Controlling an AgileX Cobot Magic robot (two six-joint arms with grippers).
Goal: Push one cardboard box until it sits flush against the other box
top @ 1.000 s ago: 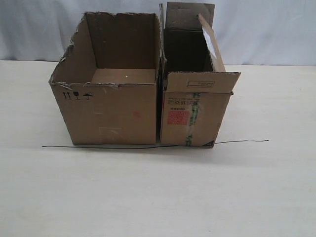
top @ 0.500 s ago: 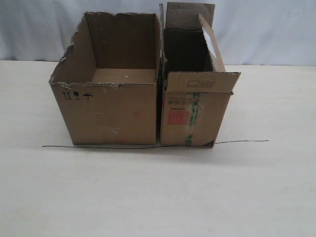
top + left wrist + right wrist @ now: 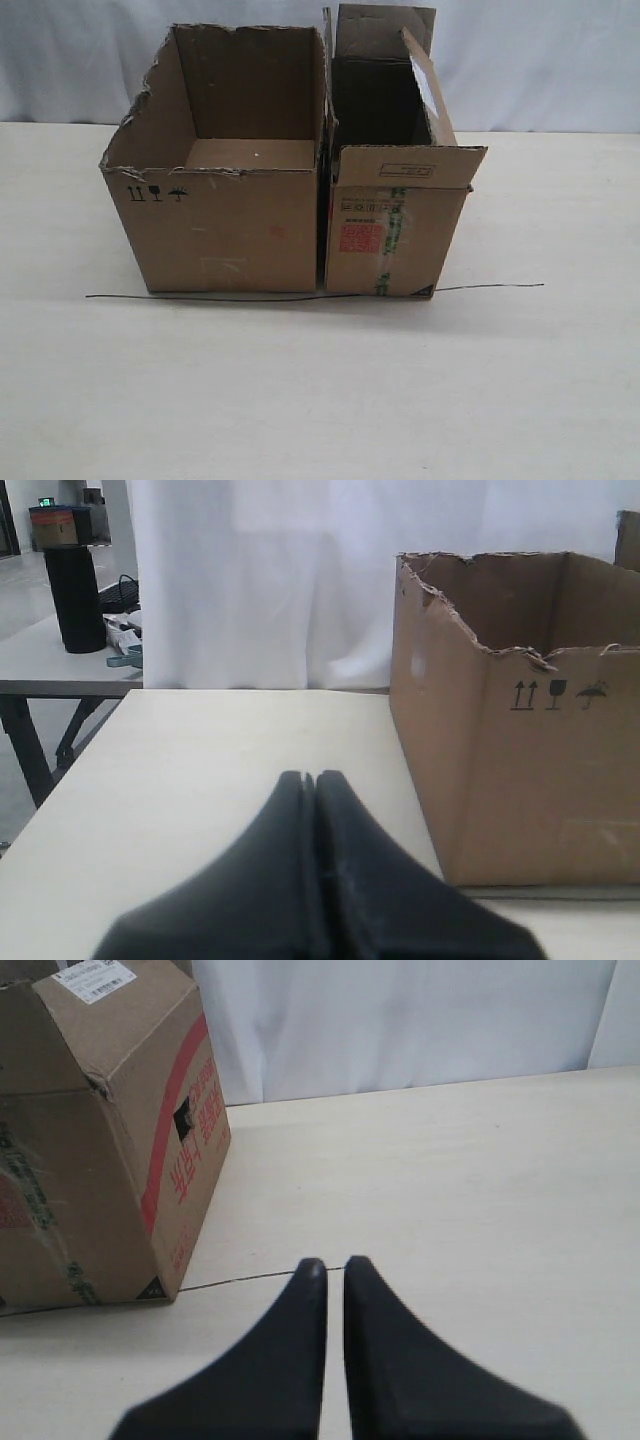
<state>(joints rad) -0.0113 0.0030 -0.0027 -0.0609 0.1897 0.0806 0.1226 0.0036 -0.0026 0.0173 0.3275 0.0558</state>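
The wide torn-edged cardboard box (image 3: pixel 225 225) stands left of centre on the table, handling symbols on its front. The narrower other box (image 3: pixel 390 230), with a red label and green-printed tape, stands right beside it. Only a thin dark seam shows between their sides. Neither gripper appears in the exterior view. In the left wrist view my left gripper (image 3: pixel 309 776) is shut and empty, low over the table, apart from the cardboard box (image 3: pixel 520 770). My right gripper (image 3: pixel 334 1262) holds nothing; its fingers are together but for a thin slit, well clear of the other box (image 3: pixel 90 1160).
A thin black wire (image 3: pixel 200 297) lies on the pale table (image 3: pixel 320 400) along the front of both boxes; it also runs past my right fingertips as the wire (image 3: pixel 250 1279). A white curtain hangs behind. A second table with a black cylinder (image 3: pixel 72 580) stands off to the side.
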